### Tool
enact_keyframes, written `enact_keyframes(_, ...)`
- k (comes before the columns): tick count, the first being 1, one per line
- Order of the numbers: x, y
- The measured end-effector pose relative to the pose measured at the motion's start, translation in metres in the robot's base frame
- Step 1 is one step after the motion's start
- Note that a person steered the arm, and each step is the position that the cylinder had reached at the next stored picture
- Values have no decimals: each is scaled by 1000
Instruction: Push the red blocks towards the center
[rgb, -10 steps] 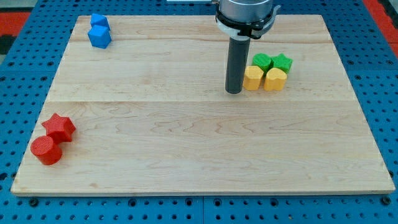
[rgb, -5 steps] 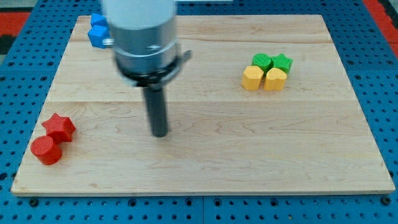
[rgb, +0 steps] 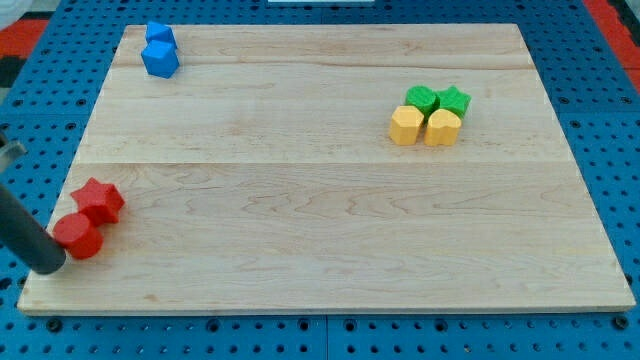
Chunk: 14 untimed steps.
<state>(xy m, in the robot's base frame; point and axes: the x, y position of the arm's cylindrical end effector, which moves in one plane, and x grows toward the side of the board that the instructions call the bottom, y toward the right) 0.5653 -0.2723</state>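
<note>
A red cylinder (rgb: 79, 236) and a red star (rgb: 99, 200) lie touching each other near the board's lower left corner, the star up and right of the cylinder. My tip (rgb: 48, 268) is at the view's lower left, just left of and below the red cylinder, touching or nearly touching it. The rod slants in from the left edge of the view.
Two blue blocks (rgb: 159, 50) sit together at the board's top left. Two green blocks (rgb: 438, 99) and two yellow blocks (rgb: 424, 127) form a cluster at the upper right. The wooden board (rgb: 320, 220) lies on a blue pegboard.
The rod swept from beside the yellow blocks across the board to the lower left corner. The red cylinder and star have shifted slightly to the right.
</note>
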Motion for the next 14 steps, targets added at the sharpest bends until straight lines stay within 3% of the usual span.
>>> enact_keyframes(3, -58, 7)
enact_keyframes(5, -38, -32)
enact_keyframes(8, -8, 34)
enact_keyframes(14, -129, 45)
